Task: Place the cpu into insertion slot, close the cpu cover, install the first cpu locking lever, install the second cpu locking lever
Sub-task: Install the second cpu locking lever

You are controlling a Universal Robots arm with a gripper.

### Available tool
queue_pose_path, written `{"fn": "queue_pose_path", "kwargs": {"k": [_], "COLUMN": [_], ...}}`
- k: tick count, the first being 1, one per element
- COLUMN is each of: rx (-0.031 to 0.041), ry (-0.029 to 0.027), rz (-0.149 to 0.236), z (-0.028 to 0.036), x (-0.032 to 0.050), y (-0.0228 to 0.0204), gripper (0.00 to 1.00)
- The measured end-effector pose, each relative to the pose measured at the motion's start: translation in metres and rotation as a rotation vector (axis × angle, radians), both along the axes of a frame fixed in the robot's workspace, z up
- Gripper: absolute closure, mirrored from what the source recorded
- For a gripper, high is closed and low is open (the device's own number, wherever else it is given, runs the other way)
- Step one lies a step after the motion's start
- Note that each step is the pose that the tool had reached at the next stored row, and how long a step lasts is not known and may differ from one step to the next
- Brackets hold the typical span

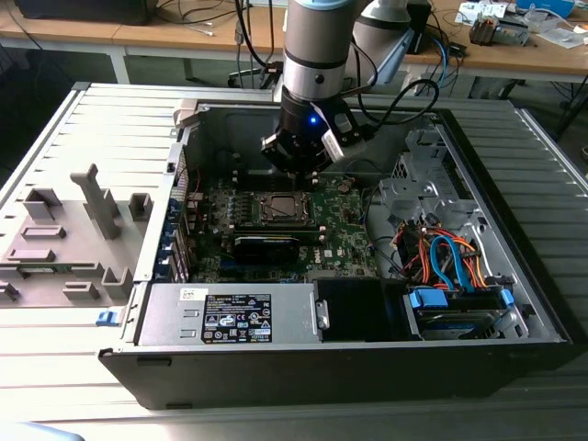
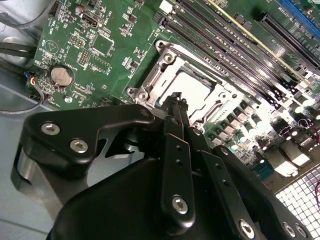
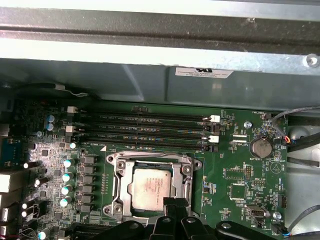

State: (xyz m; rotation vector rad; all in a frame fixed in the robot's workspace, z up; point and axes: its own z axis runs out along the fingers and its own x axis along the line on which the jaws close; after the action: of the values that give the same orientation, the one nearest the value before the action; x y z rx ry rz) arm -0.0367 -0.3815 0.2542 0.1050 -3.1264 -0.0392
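Note:
The cpu (image 3: 150,186) lies flat in the insertion slot (image 1: 280,209), its silvery-grey top showing. The cpu cover (image 3: 122,186), a silver frame with a square cut-out, lies down around the chip; it also appears in the second wrist view (image 2: 161,75). My gripper (image 2: 176,98) hovers just over one edge of the socket with its black fingers shut together and nothing between them. In the first wrist view the gripper (image 3: 172,202) overlaps the cpu's near edge. In the exterior view the gripper (image 1: 296,168) hangs above the socket inside the open computer case. The locking levers cannot be made out.
Long memory slots (image 3: 145,130) run beside the socket, with a coin battery (image 3: 260,146) nearby. A black card (image 1: 266,245) sits on the near side of the socket, then a power supply (image 1: 234,317). Coloured cables (image 1: 450,262) lie at the exterior view's right. The case wall (image 3: 150,75) stands close behind.

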Motion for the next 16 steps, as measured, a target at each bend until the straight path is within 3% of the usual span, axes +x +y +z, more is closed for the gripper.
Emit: {"fn": "queue_pose_path", "kwargs": {"k": [7,11,16], "rx": [-0.0002,0.0001,0.0001], "ry": [0.0001,0.0000,-0.0001], "rz": [0.000,0.000,0.000], "z": [0.0001,0.0000,-0.0003], "x": [0.0001,0.0000,0.0000], "y": [-0.0011,-0.0084,-0.0223], "gripper": [0.89,0.89,0.89]}}
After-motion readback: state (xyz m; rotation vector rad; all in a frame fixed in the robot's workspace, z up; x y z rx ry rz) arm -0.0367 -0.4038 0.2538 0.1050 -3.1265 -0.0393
